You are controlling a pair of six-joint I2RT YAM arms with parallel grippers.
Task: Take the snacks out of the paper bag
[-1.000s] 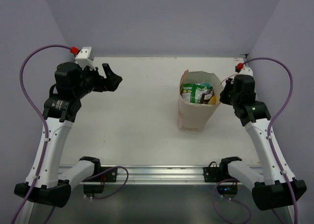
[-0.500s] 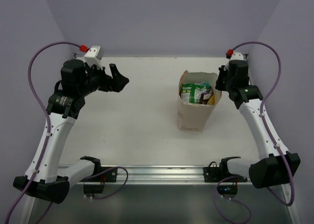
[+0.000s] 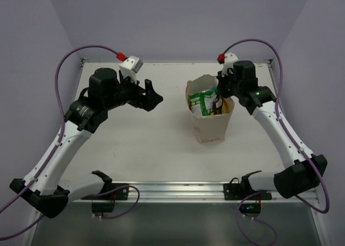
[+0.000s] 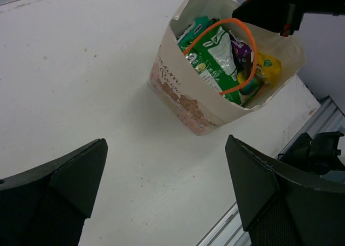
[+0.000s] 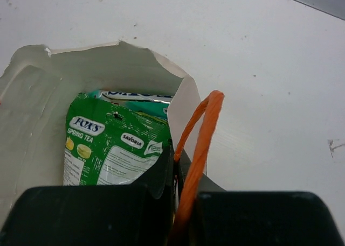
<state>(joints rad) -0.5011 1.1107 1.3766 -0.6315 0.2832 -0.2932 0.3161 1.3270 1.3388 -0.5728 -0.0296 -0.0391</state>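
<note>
White surface (image 3: 135, 149) under everything. Standing upright on it, toward 3 o'clock from its middle: beige paper bag (image 3: 211, 128), mouth open, dark writing low on its side. Hovering above the surface at 9 o'clock from the bag and well apart from it: left claw (image 3: 152, 93), fingers spread wide, holding nothing. Set at the bag's rim at about 1 o'clock: right claw (image 3: 220, 98), fingers brought together, clamped on the paper edge just where the orange string handle (image 5: 199, 143) rises. Packed inside the bag, none yet out: snacks (image 4: 215, 57). Foremost among them, a green-white packet (image 5: 110, 152) marked Fox's Spring Tea, upright. Just behind it, toward 12 o'clock in the right wrist view, a sliver of teal packet (image 5: 145, 103). Tucked against the bag's wall in the left wrist view, a yellow packet (image 4: 268, 68), only partly showing.
</note>
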